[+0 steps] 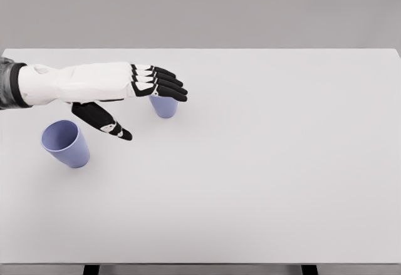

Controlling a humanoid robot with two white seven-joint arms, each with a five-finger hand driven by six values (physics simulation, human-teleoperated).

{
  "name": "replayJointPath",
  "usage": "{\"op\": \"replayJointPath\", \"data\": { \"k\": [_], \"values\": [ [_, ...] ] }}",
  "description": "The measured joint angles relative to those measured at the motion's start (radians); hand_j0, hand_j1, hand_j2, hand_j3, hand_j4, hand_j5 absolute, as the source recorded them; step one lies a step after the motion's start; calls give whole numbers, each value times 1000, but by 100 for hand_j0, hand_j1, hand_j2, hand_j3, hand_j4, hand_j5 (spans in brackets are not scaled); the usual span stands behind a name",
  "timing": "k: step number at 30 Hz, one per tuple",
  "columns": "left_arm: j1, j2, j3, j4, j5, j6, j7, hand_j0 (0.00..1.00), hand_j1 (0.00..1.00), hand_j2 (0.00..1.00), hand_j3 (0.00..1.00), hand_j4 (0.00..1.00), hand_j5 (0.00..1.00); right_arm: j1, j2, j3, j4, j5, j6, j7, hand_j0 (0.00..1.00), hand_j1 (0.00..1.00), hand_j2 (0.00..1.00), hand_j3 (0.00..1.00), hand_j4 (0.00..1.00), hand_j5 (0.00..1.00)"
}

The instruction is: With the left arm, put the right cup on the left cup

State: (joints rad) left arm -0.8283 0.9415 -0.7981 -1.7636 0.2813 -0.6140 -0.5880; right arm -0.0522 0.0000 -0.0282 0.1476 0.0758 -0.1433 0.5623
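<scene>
Surface (269,175): a broad white top filling most of the head view, carrying two lavender cups toward its left side.

Left arm (75,84): comes in from the left edge and lies stretched out above the surface, reaching toward the farther cup.

Left hand (135,93): fingers (168,84) extended nearly straight and side by side, thumb dropped away below them. It is open and grips nothing.

Left cup (65,143): stands nearer the left edge, mouth up and tilted toward me as the camera sees it, apart from the hand.

Right cup (164,106): sits just beneath the fingertips, its top hidden by them. Whether the fingers touch its rim I cannot tell.

Step in hand: I judge this as the approach to the grasp; the cup is not yet taken.

Next move: the hand would need to settle so fingers and thumb bracket the cup's wall, then close, before lifting it across to the left cup.

Right arm: out of sight.
</scene>
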Motion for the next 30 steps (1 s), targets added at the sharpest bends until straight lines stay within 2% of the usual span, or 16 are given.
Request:
{"op": "replayJointPath", "data": {
  "k": [3,9,15,17,18,19,20,22,27,30],
  "values": [
    [-81,-7,-10,30,-4,1,0,100,100,100,100,100,100,25,0,-1,3,1,1,0,100,100,100,100,100,100],
    [-89,-63,-15,155,-72,0,0,100,100,100,100,100,100,25,0,-5,4,1,1,0,100,100,100,100,100,100],
    [-95,-107,-48,174,-112,0,4,100,100,100,100,100,100,25,0,-7,4,1,1,0,100,100,100,100,100,100],
    [-213,-105,-105,164,-122,2,2,100,100,100,100,100,100,25,0,-7,4,1,1,0,100,100,100,100,100,100],
    [-242,-103,-143,171,-123,2,3,100,100,100,100,100,100,25,0,-7,4,1,1,0,100,100,100,100,100,100],
    [-244,-105,-171,190,-120,1,3,100,100,100,100,100,100,25,0,-7,4,1,1,0,100,100,100,100,100,100],
    [-245,-110,-191,220,-118,1,4,100,100,100,100,100,100,25,0,-7,4,1,1,0,100,100,100,100,100,100],
    [-314,-136,-245,306,-112,2,6,100,100,100,100,100,100,25,0,-7,4,1,1,0,100,100,100,100,100,100],
    [-314,-222,-329,512,-112,0,13,100,100,100,100,100,100,25,0,-7,4,1,1,0,100,100,100,100,100,100],
    [-307,-262,-348,574,-114,0,22,100,100,100,100,100,100,25,0,-7,4,1,1,0,100,100,100,100,100,100]
  ]
}}
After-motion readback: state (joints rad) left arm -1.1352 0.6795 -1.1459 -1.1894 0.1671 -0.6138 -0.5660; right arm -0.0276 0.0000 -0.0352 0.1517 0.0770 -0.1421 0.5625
